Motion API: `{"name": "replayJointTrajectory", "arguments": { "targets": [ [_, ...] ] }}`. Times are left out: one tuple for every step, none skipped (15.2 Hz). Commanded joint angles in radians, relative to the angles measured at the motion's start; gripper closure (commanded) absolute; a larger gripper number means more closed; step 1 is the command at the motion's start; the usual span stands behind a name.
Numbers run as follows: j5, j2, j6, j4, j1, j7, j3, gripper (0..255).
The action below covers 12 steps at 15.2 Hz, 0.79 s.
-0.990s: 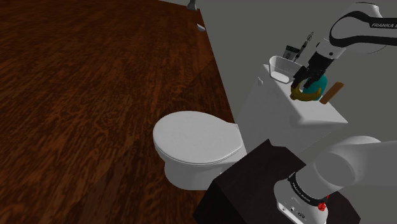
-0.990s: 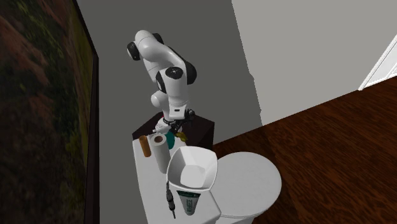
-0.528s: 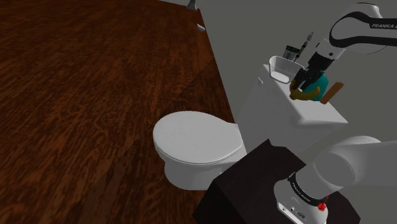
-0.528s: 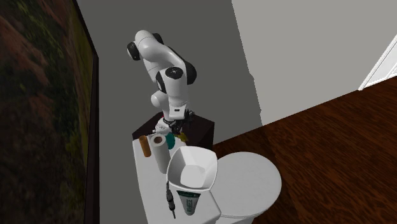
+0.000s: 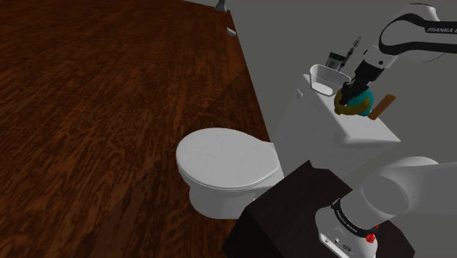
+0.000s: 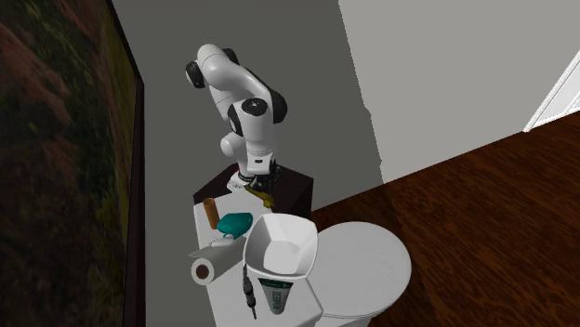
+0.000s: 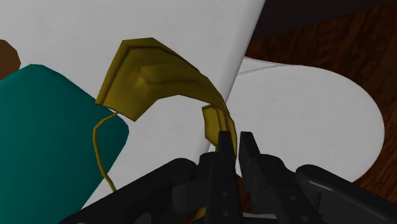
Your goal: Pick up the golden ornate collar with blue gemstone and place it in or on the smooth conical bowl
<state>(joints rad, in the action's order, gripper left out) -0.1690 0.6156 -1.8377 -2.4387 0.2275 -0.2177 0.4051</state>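
The golden collar (image 7: 159, 79) lies on the white toilet tank lid (image 7: 127, 38), its thin band running in between my fingers. My black gripper (image 7: 234, 137) is shut on that band. From the shoulder view the gripper (image 5: 352, 92) comes down onto the collar (image 5: 351, 110) near the lid's near end. The white conical bowl (image 5: 323, 78) stands a little farther along the lid; in the second exterior view the bowl (image 6: 281, 245) sits in front of the collar (image 6: 264, 196) and gripper (image 6: 257, 188). A teal object (image 7: 44, 140) lies right beside the collar.
A brown cylinder (image 5: 381, 107) lies behind the teal object (image 5: 365, 96). A white paper roll (image 6: 203, 271) lies at the lid's wall side. A tube (image 6: 275, 295) and a screwdriver (image 6: 247, 292) sit beyond the bowl. The toilet seat (image 5: 227, 157) is below, on wood floor.
The fingers have closed from wide apart onto the collar's band. The white roll that stood by the teal object has toppled and rolled away along the lid.
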Motion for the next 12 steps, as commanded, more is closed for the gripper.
{"name": "replayJointTrajectory", "arguments": {
  "targets": [
    [0.0, 0.0, 0.0, 0.0, 0.0, 0.0, 0.0, 255],
    [0.002, 0.002, 0.014, 0.012, -0.001, 0.001, -0.003, 255],
    [0.003, 0.003, 0.028, 0.025, -0.001, 0.001, -0.005, 255],
    [0.005, 0.004, 0.041, 0.037, -0.002, 0.001, -0.008, 255],
    [0.007, 0.005, 0.055, 0.05, -0.003, 0.002, -0.01, 255],
    [0.008, 0.005, 0.068, 0.063, -0.004, 0.002, -0.012, 255],
    [0.01, 0.006, 0.082, 0.076, -0.005, 0.002, -0.015, 255],
    [0.012, 0.006, 0.095, 0.089, -0.005, 0.003, -0.017, 255],
    [0.013, 0.005, 0.108, 0.103, -0.006, 0.003, -0.019, 255],
    [0.015, 0.005, 0.121, 0.116, -0.007, 0.003, -0.021, 255],
    [0.017, 0.004, 0.134, 0.13, -0.008, 0.003, -0.023, 255],
    [0.018, 0.003, 0.147, 0.144, -0.009, 0.004, -0.025, 255]
  ]
}}
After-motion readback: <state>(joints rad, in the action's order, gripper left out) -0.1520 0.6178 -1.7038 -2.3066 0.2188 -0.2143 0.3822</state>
